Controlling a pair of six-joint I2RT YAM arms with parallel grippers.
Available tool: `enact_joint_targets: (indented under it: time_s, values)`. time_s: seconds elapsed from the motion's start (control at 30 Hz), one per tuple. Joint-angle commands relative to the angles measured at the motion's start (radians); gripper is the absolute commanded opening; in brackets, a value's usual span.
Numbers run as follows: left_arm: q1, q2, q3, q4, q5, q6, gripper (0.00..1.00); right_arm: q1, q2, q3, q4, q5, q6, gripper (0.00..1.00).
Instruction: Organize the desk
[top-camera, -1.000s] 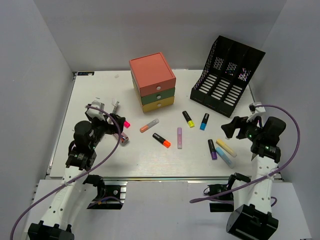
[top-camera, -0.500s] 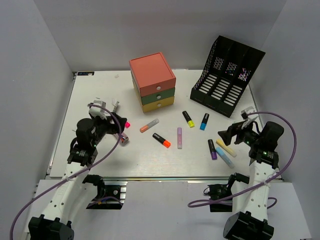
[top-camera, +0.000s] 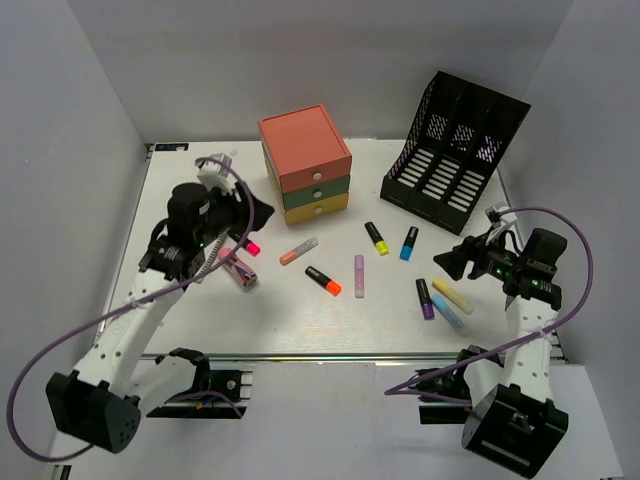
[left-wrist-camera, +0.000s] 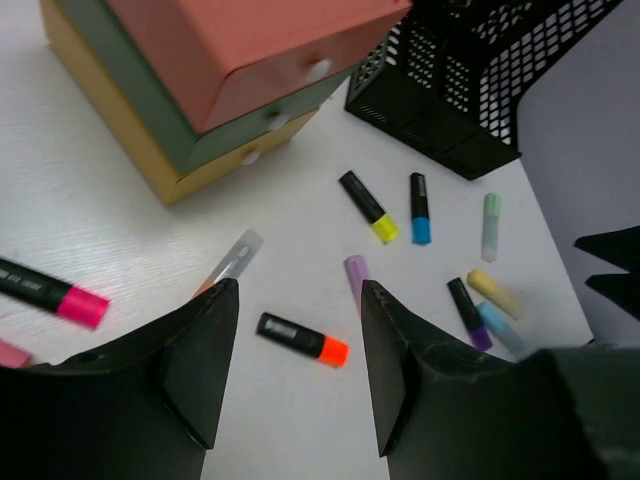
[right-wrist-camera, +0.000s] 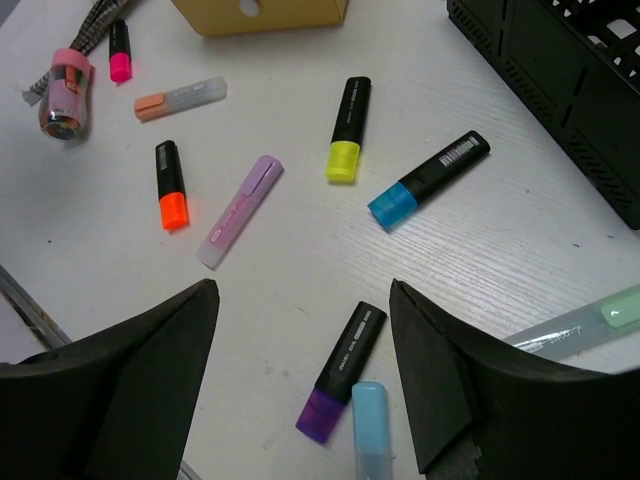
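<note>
Several highlighters lie loose on the desk (top-camera: 300, 325), a flat white tabletop walled by grey-white panels. All of them are on the near side of the three-tier drawer unit (top-camera: 305, 163). The pink-capped highlighter (top-camera: 250, 247) lies near-left of the unit. The clear orange highlighter (top-camera: 298, 250), black-and-orange highlighter (top-camera: 323, 281) and lilac highlighter (top-camera: 359, 275) lie in front of it. The yellow-capped highlighter (top-camera: 376, 237) and blue-capped highlighter (top-camera: 409, 243) lie near-right. Farther right are the purple-capped highlighter (top-camera: 425, 298), pastel yellow highlighter (top-camera: 452, 296) and pastel blue highlighter (top-camera: 449, 314), close together. A black mesh file rack (top-camera: 455, 150) stands right of the unit, at the back.

The left gripper (left-wrist-camera: 297, 290) hovers just near-left of the unit, fingers spread with nothing between them. The right gripper (right-wrist-camera: 302, 287), well right of the unit near the purple-capped highlighter, is likewise spread and empty. Bare tabletop runs from the highlighters to the metal rail (top-camera: 330, 357) at the front edge.
</note>
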Motion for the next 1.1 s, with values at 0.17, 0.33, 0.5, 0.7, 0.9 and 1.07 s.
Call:
enact_joint_targets:
  time_s: [0.17,0.33,0.5,0.7,0.9,1.07]
  values:
    - [-0.240,0.198,0.234,-0.184,-0.336,-0.128,0.72,0.005,-0.029,0.019,0.014,0.024,0.060,0.61]
    - [-0.302,0.257,0.262,-0.253,-0.632,-0.117,0.73,0.005,-0.037,0.018,0.006,0.019,0.065,0.52]
    - [-0.262,0.229,0.180,-0.248,-0.862,0.013,0.63,0.005,-0.051,0.019,-0.009,0.016,0.062,0.54]
    - [-0.188,0.305,0.122,-0.186,-0.926,0.093,0.40,0.005,-0.075,0.018,-0.017,-0.001,0.060,0.56]
    - [-0.092,0.421,0.154,-0.124,-0.870,0.174,0.69,0.006,-0.080,0.021,-0.041,-0.010,0.045,0.57]
    - [-0.038,0.565,0.218,-0.115,-0.803,0.245,0.72,0.006,-0.081,0.022,-0.043,-0.016,0.045,0.58]
